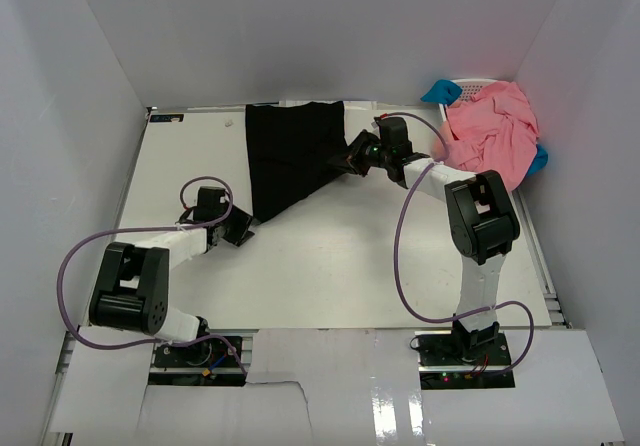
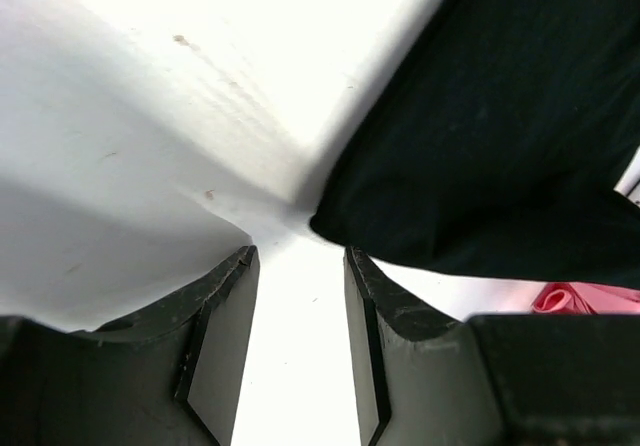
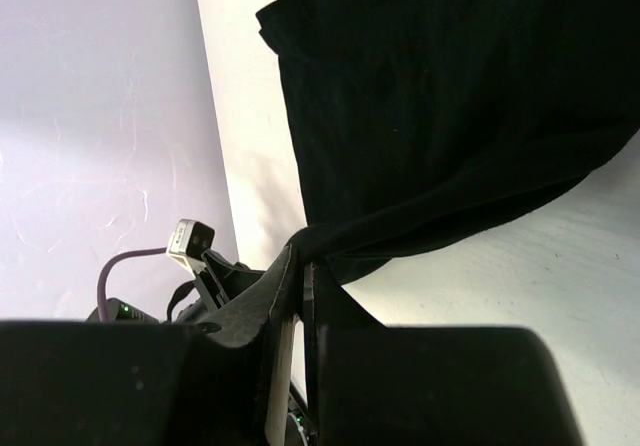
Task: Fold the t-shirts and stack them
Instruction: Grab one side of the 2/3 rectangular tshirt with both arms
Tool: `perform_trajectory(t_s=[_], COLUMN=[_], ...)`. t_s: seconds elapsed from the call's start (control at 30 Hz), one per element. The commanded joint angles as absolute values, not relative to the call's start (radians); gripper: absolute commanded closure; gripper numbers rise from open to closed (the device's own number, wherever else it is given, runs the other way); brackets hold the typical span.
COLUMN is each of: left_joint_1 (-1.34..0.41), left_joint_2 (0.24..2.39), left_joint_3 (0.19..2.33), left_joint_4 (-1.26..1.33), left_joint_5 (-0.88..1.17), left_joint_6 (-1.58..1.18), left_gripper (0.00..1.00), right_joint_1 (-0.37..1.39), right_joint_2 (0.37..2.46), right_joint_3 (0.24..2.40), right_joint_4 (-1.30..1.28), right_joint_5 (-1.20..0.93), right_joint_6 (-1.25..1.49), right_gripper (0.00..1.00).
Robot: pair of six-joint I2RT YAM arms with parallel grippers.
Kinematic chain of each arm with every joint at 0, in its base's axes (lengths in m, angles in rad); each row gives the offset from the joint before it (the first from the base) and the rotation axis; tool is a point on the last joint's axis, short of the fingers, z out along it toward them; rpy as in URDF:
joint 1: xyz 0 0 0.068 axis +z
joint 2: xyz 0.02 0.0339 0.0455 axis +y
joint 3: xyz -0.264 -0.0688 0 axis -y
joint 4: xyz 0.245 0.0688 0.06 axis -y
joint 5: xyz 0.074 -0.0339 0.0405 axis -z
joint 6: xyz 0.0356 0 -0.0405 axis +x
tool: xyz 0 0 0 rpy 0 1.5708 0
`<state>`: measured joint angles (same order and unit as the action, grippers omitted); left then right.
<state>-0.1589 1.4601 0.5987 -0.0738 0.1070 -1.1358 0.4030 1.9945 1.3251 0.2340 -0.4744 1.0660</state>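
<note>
Nearest to us, at the left wrist, the left gripper [image 2: 300, 266] has its dark, wedge-shaped fingers [image 2: 225, 316] apart, with only smooth white tabletop [image 2: 150, 166] between them. The pointed lower corner of the plain black cotton t-shirt [image 2: 500, 116] lies just ahead of one finger; we cannot tell whether it touches. The right gripper [image 3: 300, 266] has its fingers pressed together on a bunched fold of that shirt's edge, and soft creases fan out from the pinch.

From above, we see the black shirt spread over the far middle of the table, tapering toward the left gripper. A crumpled heap of salmon-pink t-shirts [image 1: 492, 131] fills the white plastic lattice basket [image 1: 475, 86] in the far right corner, with bright blue pieces [image 1: 440, 91] poking out on either side. The right arm reaches across between the heap and the shirt. Purple cables [image 1: 405, 256] loop beside both arms, and plain white walls [image 1: 60, 86] enclose the table.
</note>
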Motion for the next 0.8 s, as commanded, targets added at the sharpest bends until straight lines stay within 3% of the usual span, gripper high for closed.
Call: perform_trajectory(t_s=[0.0,0.53,0.73,0.77], left_joint_1=[-0.146,-0.140,-0.140,-0.140], left_joint_2=[1.451,1.589,1.632,1.638], left_joint_3=[0.560,0.623,0.607,0.609], left_joint_4=[-0.186,-0.135,-0.074,-0.071], left_joint_5=[0.015,0.075,0.106,0.113], left_joint_6=[-1.138,-1.154,-1.152,-1.151], left_gripper=[0.49,0.48,0.52,0.58], right_joint_1=[0.393,0.390,0.390,0.390], right_joint_2=[1.962,1.963,1.960,1.960], right_joint_3=[1.338,1.341,1.341,1.341], right_joint_4=[0.259,0.258,0.258,0.258], right_joint_5=[-0.482,-0.486,-0.485,-0.486], right_joint_6=[1.054,1.051,1.052,1.052], right_gripper=[0.92,0.92,0.92,0.92])
